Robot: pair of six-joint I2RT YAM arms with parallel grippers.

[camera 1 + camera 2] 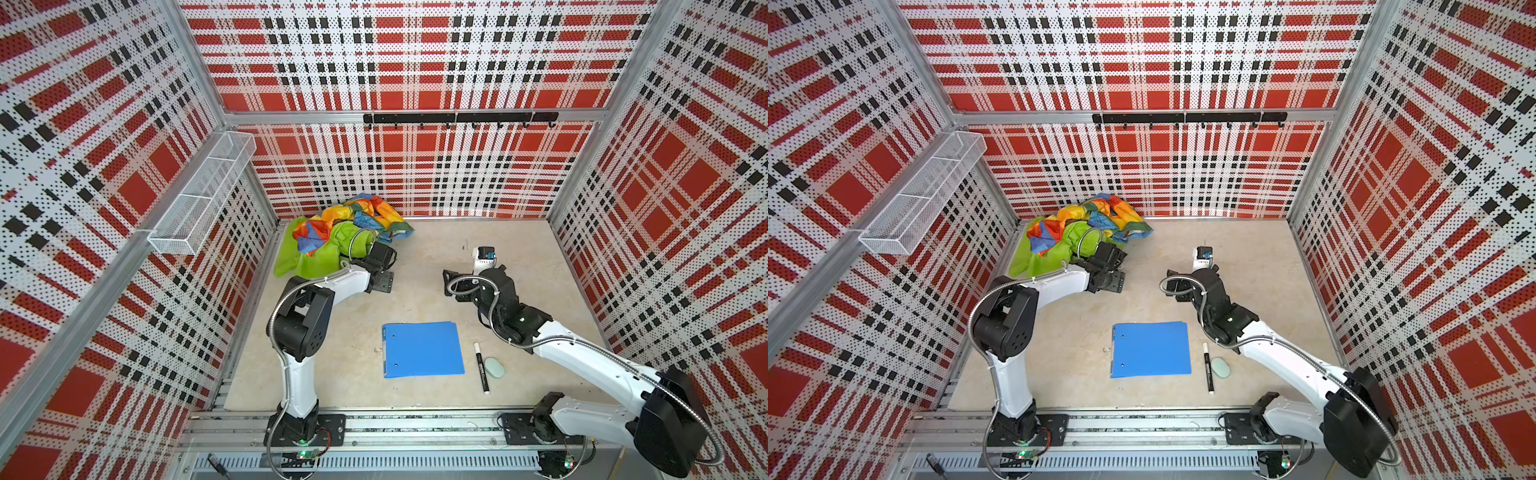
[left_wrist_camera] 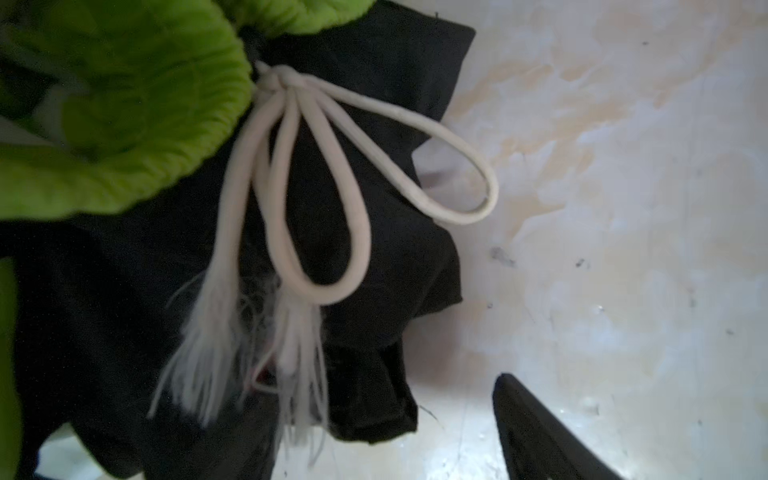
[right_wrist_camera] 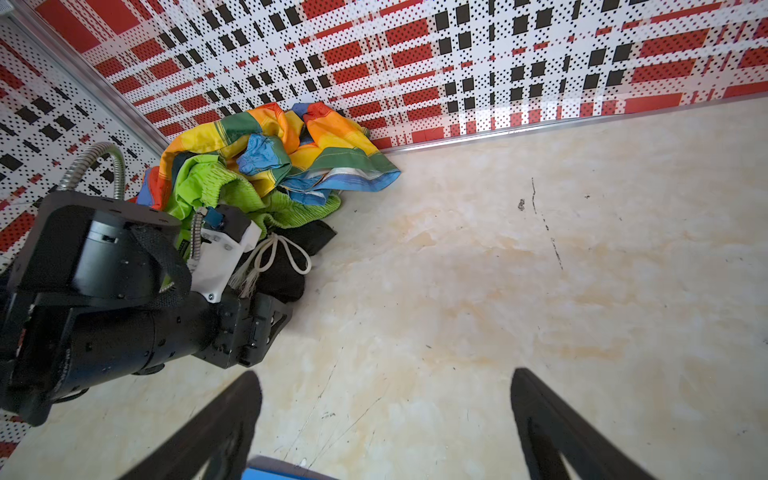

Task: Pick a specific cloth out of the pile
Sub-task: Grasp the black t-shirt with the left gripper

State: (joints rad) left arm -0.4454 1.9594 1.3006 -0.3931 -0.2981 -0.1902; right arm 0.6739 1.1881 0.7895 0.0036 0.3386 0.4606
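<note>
- The cloth (image 2: 415,270), black and crumpled, lies on the worktop (image 1: 436,249) at the pile's edge facing the open middle, partly tucked under the lime-green garment (image 2: 124,124).
- The garment's white drawstring (image 2: 316,187) lies across the cloth in two loops with frayed ends. A speck of red shows behind the fraying.
- The cloth's outer edge is ragged and folded, with bare worktop directly beyond it.
- The left gripper (image 1: 384,272) is right at the cloth. One finger (image 2: 536,432) stands out to the side with bare worktop between it and the cloth's edge. The other is lost against the black fabric, so the jaws look spread and not pinching.
- In both top views the left wrist covers the cloth.
- The pile (image 1: 332,232) fills the back left corner against both walls. The rainbow patchwork cloth (image 1: 365,212) lies on the wall side and the green garment on the near side.
- The right gripper (image 3: 384,374) hovers over bare worktop well apart from the pile, jaws spread wide and holding nothing.
- The worktop between the two arms and along the back wall to the right is open.
- The blue folder (image 1: 422,349) lies flat toward the front. A marker (image 1: 481,368) and a pale green oval (image 1: 494,368) lie just beside its right edge.
</note>
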